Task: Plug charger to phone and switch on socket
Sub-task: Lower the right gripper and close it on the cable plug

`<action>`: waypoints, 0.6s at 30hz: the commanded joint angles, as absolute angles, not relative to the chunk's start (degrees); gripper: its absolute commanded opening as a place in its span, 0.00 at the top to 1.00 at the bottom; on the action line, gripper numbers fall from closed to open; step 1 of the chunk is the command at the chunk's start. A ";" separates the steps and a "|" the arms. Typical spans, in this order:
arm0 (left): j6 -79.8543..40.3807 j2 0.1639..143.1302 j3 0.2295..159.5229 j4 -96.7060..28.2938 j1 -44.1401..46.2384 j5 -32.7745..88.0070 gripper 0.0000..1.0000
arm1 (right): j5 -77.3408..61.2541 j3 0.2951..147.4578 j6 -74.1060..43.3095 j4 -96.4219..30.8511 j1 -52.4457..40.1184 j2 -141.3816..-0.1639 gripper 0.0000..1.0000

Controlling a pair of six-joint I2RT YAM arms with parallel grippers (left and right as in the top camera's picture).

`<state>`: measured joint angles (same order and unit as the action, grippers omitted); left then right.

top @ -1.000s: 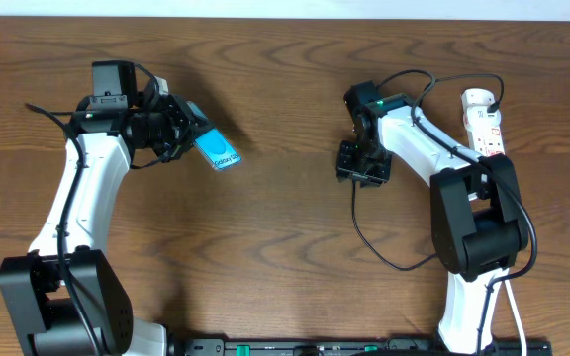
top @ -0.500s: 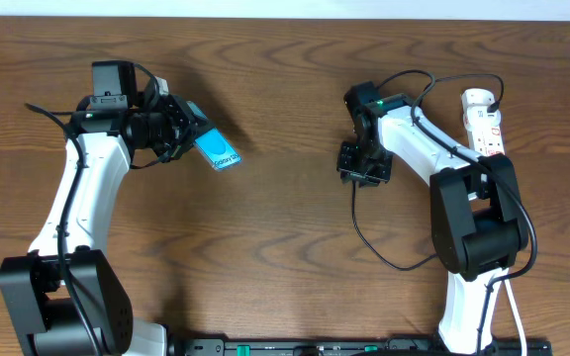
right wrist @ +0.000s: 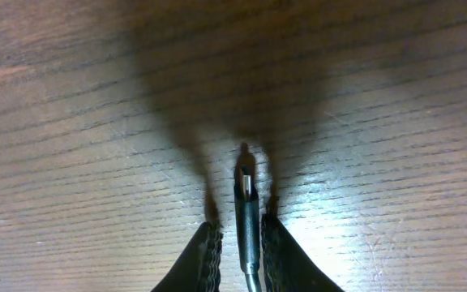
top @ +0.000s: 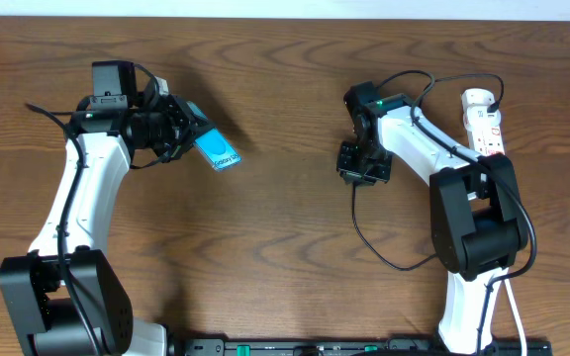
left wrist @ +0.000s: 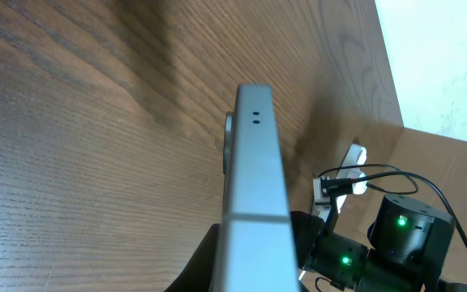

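My left gripper (top: 196,138) is shut on the phone (top: 219,152) and holds it tilted above the table at the left. In the left wrist view the phone (left wrist: 254,162) shows edge-on, with its grey frame up the middle. My right gripper (top: 364,170) points down at the table in the middle right. In the right wrist view its fingers (right wrist: 240,225) straddle the charger's plug tip (right wrist: 247,207), with a small gap on the left side. The black charger cable (top: 384,259) loops below it. The white socket (top: 486,121) lies at the far right.
The right arm's base (top: 478,232) stands at the table's near edge. The socket's rounded end (left wrist: 353,154) and the right arm (left wrist: 400,235) show beyond the phone in the left wrist view. The table's far edge runs along the top.
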<state>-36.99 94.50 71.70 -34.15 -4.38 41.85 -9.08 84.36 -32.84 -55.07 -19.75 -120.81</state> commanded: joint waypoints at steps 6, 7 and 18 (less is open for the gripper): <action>-35.62 94.54 72.10 -34.24 -4.43 42.61 0.93 | -8.95 83.46 -32.77 -54.65 -20.29 -123.28 0.92; -35.62 94.54 72.10 -34.24 -4.40 42.61 0.93 | -8.95 83.46 -32.80 -54.65 -20.29 -123.28 0.95; -35.62 94.54 72.10 -34.26 -4.40 42.61 0.93 | -8.95 83.46 -33.19 -54.65 -20.29 -123.28 0.99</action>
<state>-36.97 94.50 71.70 -34.26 -4.38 41.82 -9.23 84.36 -32.84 -54.94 -19.75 -120.90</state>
